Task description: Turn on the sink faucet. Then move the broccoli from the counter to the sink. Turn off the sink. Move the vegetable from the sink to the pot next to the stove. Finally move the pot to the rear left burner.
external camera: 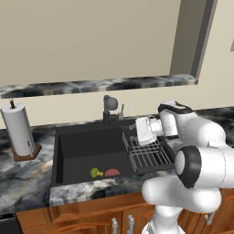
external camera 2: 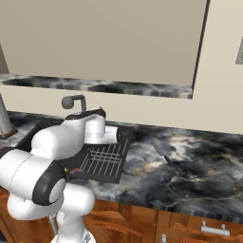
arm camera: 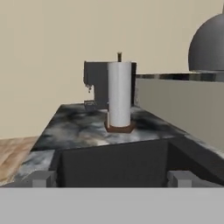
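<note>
The robot's white arm fills the foreground of both base views, its hand (external camera: 145, 130) reaching out over the dish rack (external camera: 148, 155) at the right side of the sink (external camera: 61, 157), level with the faucet (external camera: 109, 109). In the hand view the two light grey fingertips (arm camera: 41, 178) stand wide apart with nothing between them, so the jaws are released and empty.

The broccoli (external camera: 96, 172) already lies on the sink floor near the front wall, just beside a red item (external camera: 112, 172) I cannot identify. No water stream is visible. Judging from that, the step in hand is turning the faucet off, or picking the vegetable out for the pot; I cannot tell which. Either way, the next move calls for the hand to swing left: to the faucet, or down into the basin.

Counted: one broccoli, one red item, one faucet, one dish rack, one paper towel roll (external camera: 19, 130) on the counter (external camera: 23, 178), and one dark machine (arm camera: 98, 83) behind it.
</note>
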Tool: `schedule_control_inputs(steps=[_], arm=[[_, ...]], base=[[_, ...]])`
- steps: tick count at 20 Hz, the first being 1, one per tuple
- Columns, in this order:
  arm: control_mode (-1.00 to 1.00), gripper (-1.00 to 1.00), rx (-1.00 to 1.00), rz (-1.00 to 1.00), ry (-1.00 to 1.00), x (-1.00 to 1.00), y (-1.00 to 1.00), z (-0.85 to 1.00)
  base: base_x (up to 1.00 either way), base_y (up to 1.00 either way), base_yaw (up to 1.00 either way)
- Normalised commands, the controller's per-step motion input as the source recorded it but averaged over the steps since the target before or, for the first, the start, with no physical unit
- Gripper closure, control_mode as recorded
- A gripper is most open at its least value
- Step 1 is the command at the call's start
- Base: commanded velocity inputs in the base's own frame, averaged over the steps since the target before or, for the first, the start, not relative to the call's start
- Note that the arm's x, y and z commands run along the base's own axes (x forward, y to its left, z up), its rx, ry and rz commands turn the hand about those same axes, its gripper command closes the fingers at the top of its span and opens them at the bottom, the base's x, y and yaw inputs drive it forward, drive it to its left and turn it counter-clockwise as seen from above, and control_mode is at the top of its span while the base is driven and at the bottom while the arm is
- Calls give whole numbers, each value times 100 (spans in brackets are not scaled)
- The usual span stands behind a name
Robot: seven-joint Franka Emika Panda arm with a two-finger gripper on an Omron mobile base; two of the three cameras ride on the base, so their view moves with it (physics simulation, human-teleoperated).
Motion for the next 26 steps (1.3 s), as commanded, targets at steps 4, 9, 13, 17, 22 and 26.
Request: schedule_control_inputs(steps=[4,9,13,17,22,26], arm=[[-100,-100,-8,-4,7,-56,40,15],[-100,-100,-10,-6,8,-51,40,9],[-100,-100,-12,-8,11,-39,45,9],[-100,-100,-14,-9,15,-29,50,6],[-100,-100,-17,-10,18,-21,56,1],[-100,-100,-18,-12,20,-8,55,0]], base=[[0,0,0],[0,0,0],[0,0,0],[0,0,0],[0,0,0],[0,0,0]])
